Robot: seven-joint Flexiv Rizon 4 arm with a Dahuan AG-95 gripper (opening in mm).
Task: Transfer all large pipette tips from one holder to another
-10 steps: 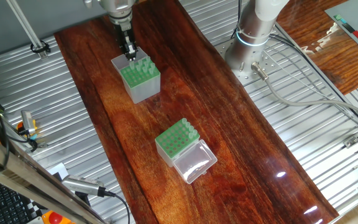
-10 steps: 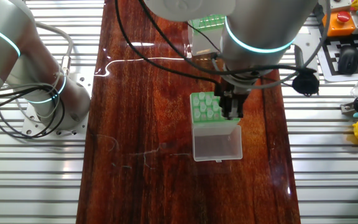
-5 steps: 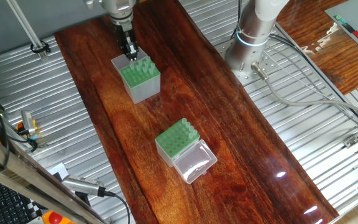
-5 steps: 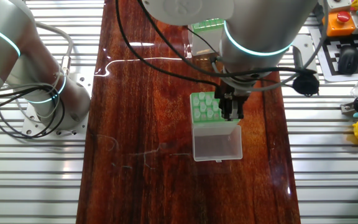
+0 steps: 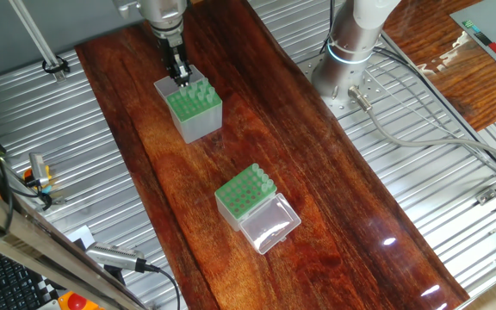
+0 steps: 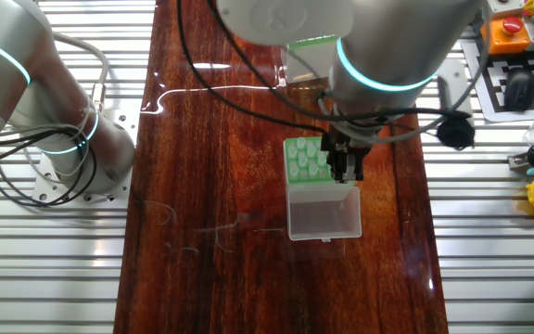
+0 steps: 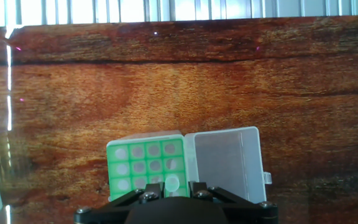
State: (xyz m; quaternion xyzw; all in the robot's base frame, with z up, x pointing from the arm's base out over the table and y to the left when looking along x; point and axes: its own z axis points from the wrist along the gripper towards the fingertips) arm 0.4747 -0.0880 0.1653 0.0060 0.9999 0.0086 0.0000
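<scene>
Gripper slightly open above a pale translucent pipette tip, over the lidded holder with green holed plate, clear lid open, second green-topped holder well apart on the bench.

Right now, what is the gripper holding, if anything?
The gripper seems to hold nothing yet, above the lidded box.

I see a glossy dark reddish-brown wooden surface lying on ribbed metal slats. An orange box with a red button and a black keyboard sit off to one side.
</scene>
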